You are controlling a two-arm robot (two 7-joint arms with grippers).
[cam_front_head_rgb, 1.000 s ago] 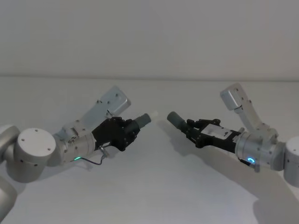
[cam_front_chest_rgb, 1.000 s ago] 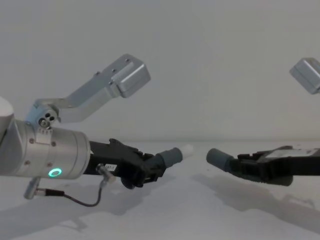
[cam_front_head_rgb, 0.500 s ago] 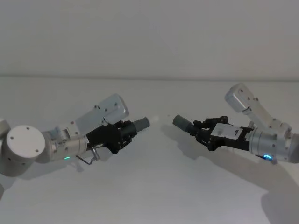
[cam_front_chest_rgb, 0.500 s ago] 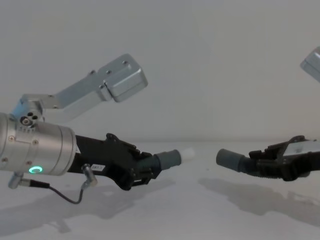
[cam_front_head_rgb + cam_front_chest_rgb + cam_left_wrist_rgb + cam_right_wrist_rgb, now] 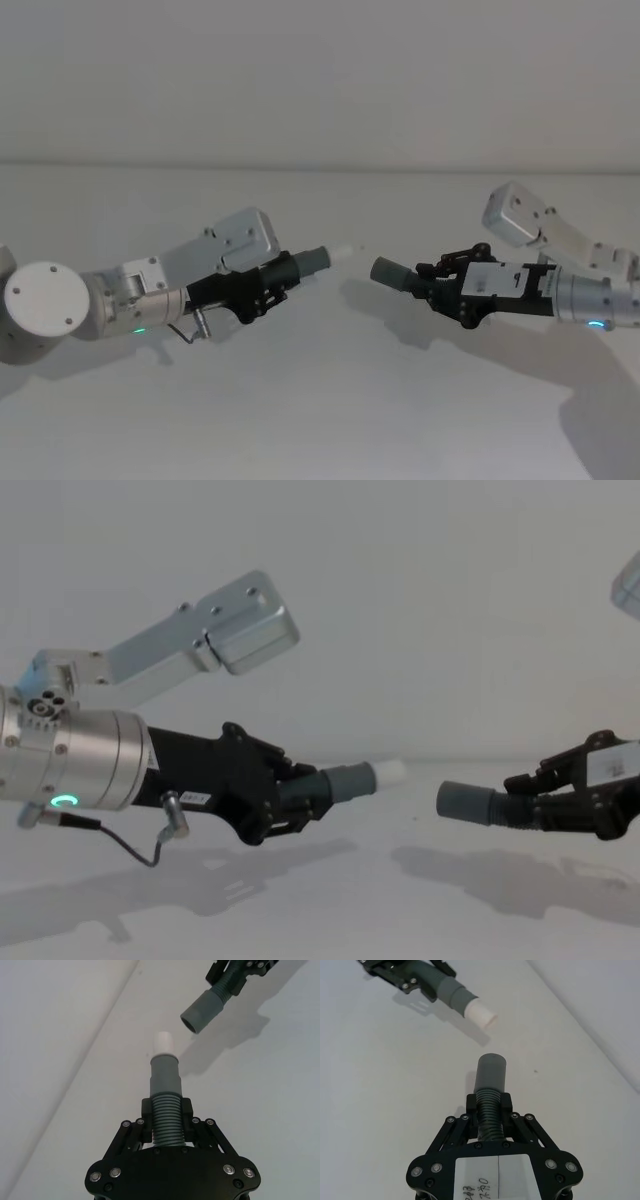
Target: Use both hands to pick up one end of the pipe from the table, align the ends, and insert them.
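Levelled now, left hand (image 5: 279, 279) clamps white-tipped pipe (image 5: 312, 262), right hand (image 5: 437, 284) clamps plain pipe (image 5: 391, 272), apart.

There are two grippers: the left gripper (image 5: 278, 277) and the right gripper (image 5: 432, 280). There are two bumpy grey pipe pieces, one in each gripper: the left pipe piece (image 5: 164, 1110) and the right pipe piece (image 5: 490, 1110). There are two smooth ends: the left end (image 5: 164, 1075) and the right end (image 5: 491, 1072). There is one white tip (image 5: 163, 1042) and one counter (image 5: 330, 400).

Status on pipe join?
Left end effector shut on white-tipped hose. Right end effector shut on open-cuff hose. Both off the table, apart, not yet aligned.
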